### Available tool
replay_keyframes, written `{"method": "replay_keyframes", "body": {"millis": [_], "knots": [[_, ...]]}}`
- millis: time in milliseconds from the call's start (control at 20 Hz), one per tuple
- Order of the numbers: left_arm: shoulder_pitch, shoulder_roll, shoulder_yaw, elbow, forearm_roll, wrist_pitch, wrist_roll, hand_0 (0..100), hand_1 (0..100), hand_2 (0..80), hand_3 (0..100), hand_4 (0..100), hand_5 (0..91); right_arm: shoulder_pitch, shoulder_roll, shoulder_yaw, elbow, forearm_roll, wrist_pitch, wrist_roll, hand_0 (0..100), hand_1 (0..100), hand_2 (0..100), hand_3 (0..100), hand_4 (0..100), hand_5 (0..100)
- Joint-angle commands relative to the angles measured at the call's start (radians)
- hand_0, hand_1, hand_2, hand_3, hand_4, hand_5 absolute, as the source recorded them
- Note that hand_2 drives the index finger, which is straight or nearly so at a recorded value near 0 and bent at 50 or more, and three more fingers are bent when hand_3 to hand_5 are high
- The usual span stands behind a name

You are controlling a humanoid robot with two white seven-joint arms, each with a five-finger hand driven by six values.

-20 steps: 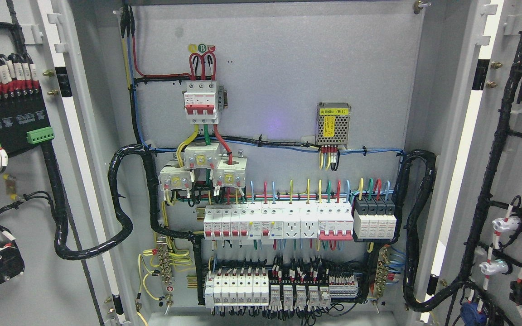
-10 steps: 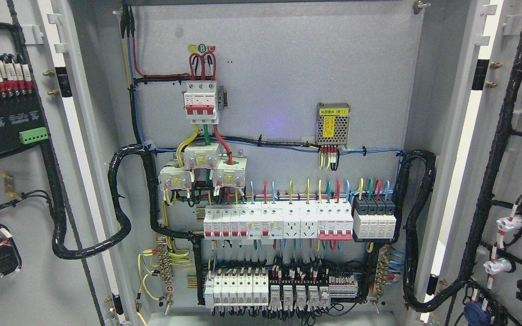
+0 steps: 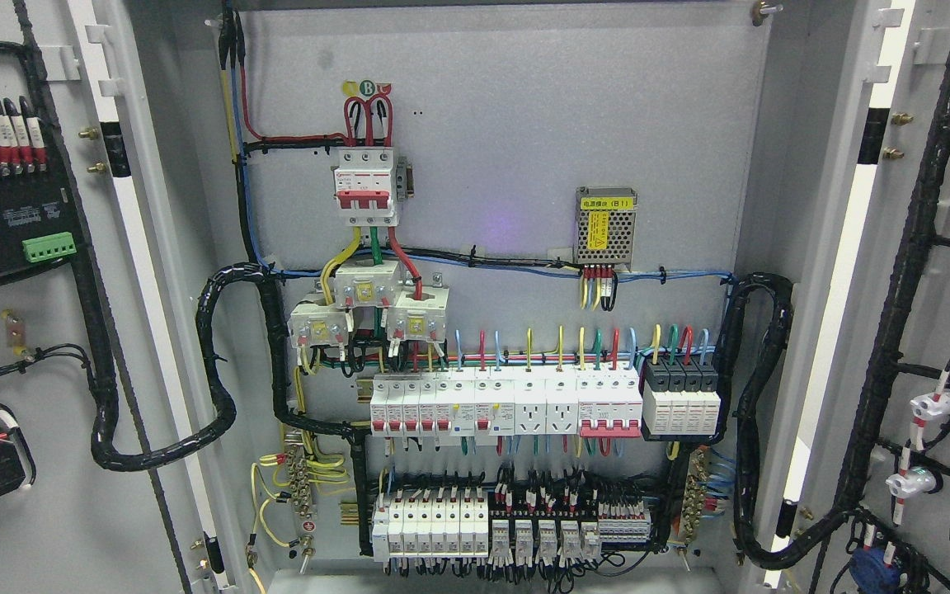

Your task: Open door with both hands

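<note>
A grey electrical cabinet stands wide open in the head view. Its left door (image 3: 46, 462) is swung out at the left edge and shows its inner face with black modules and wiring. The right door (image 3: 949, 330) is swung out at the right edge, carrying black cable looms and white lamp holders. Between them the back panel (image 3: 524, 148) is fully exposed. Neither of my hands nor any arm shows in this view.
On the back panel sit a red-handled main breaker (image 3: 368, 186), a small meshed power supply (image 3: 606, 225), two rows of breakers (image 3: 516, 404) and relays (image 3: 516, 528). Thick black cable looms (image 3: 219, 363) run from each door to the panel.
Both doors have swung further outward: the modules on the left door shifted left, and the parts on the right door shifted right toward the frame edge.
</note>
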Motion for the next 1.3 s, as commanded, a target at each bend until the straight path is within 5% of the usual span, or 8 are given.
{"method": "replay_keyframes", "body": {"millis": [0, 401, 601, 801, 1252], "knots": [[-0.036, 0.03, 0.016, 0.112, 0.003, -0.001, -0.002, 0, 0, 0.0, 0, 3, 0.0, 0.002, 0.004, -0.042, 0.026, -0.01, -0.001, -0.002, 0, 0, 0, 0, 0, 0], [-0.086, 0.058, 0.011, 0.204, 0.006, -0.002, -0.004, 0, 0, 0.0, 0, 3, 0.0, 0.0, 0.004, -0.061, 0.052, -0.012, -0.002, -0.001, 0, 0, 0, 0, 0, 0], [-0.094, 0.064, 0.011, 0.216, 0.004, -0.002, -0.004, 0, 0, 0.0, 0, 3, 0.0, 0.0, 0.003, -0.061, 0.057, -0.059, -0.001, 0.068, 0, 0, 0, 0, 0, 0], [-0.096, 0.065, 0.008, 0.216, 0.004, -0.002, -0.004, 0, 0, 0.0, 0, 3, 0.0, -0.001, -0.005, -0.061, 0.06, -0.075, -0.001, 0.078, 0, 0, 0, 0, 0, 0], [-0.088, 0.075, 0.005, 0.207, 0.009, -0.005, -0.004, 0, 0, 0.0, 0, 3, 0.0, -0.009, -0.008, -0.056, 0.06, -0.115, 0.004, 0.168, 0, 0, 0, 0, 0, 0]]}}
